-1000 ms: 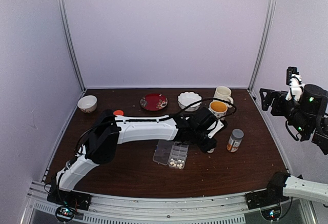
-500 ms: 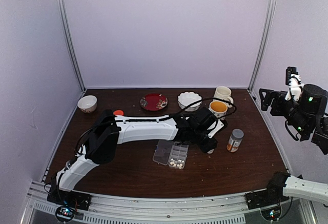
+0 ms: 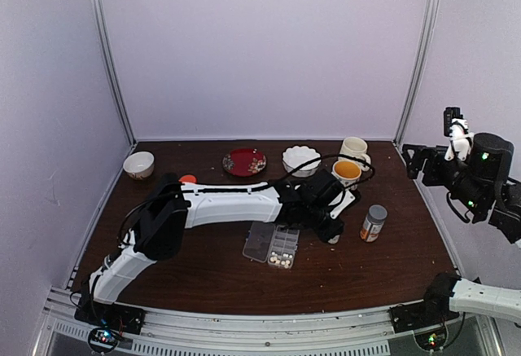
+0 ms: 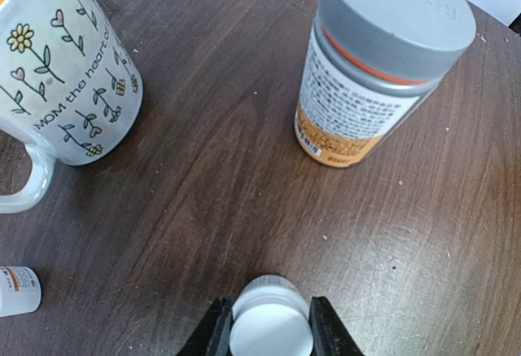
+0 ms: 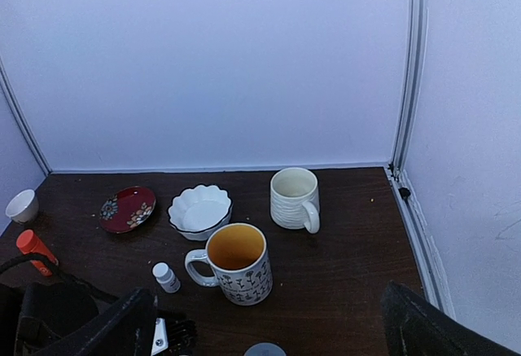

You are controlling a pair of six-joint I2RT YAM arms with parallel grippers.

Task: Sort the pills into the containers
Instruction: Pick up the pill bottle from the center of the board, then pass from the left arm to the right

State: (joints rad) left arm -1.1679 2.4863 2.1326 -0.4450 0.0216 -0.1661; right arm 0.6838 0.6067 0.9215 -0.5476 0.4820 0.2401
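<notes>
The clear pill box lies open on the table centre, its lid flat to the left. A few cream pills sit in its near cells. My left gripper is low over the table right of the box, beside the grey-capped bottle. In the left wrist view it is shut on a small white round cap, one finger on each side. My right gripper hangs high at the right, off the table, jaws wide open and empty.
Flowered mug, cream mug, white scalloped bowl and red plate stand at the back. A small bowl and an orange bottle are far left. A tiny white bottle stands by the flowered mug.
The right arm has shifted a little left. The left arm and its held cap have barely moved.
</notes>
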